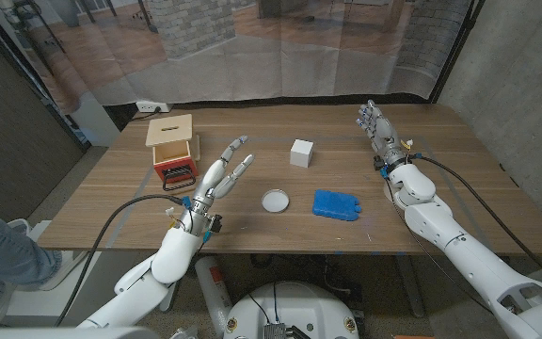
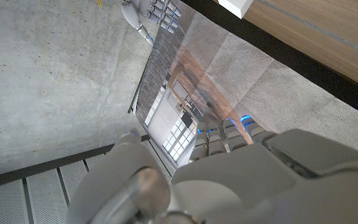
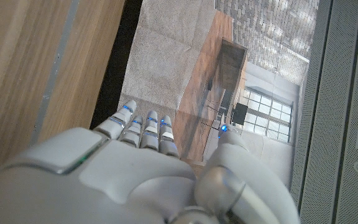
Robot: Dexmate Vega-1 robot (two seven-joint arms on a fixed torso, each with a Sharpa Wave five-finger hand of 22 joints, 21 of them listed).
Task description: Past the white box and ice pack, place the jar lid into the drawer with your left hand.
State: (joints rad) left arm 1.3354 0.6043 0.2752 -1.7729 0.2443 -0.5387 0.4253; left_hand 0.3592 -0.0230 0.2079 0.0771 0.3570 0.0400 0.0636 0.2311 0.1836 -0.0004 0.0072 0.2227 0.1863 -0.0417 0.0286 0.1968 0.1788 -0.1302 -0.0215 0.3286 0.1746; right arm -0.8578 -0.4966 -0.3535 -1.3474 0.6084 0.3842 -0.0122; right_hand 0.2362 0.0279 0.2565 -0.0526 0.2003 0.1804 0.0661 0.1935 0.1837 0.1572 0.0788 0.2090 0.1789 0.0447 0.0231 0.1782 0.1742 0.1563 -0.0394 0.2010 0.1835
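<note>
One lid, one white box, one ice pack, one drawer on the tabletop (image 1: 459, 202); both hands empty.
Lid (image 1: 275, 201) lies at frame centre, box (image 1: 300, 153) above it, ice pack (image 1: 336, 204) just right. Drawer (image 1: 173, 149) stands upper left near the far edge. Left hand (image 1: 222, 173), fingers spread, hangs between drawer and lid; right hand (image 1: 380, 131), fingers apart, upper right. Bare wood between all items.

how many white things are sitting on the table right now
2. The white box stands toward the far middle of the table. The round jar lid lies nearer the front, left of the blue ice pack. Others could be hidden inside the drawer.
</note>
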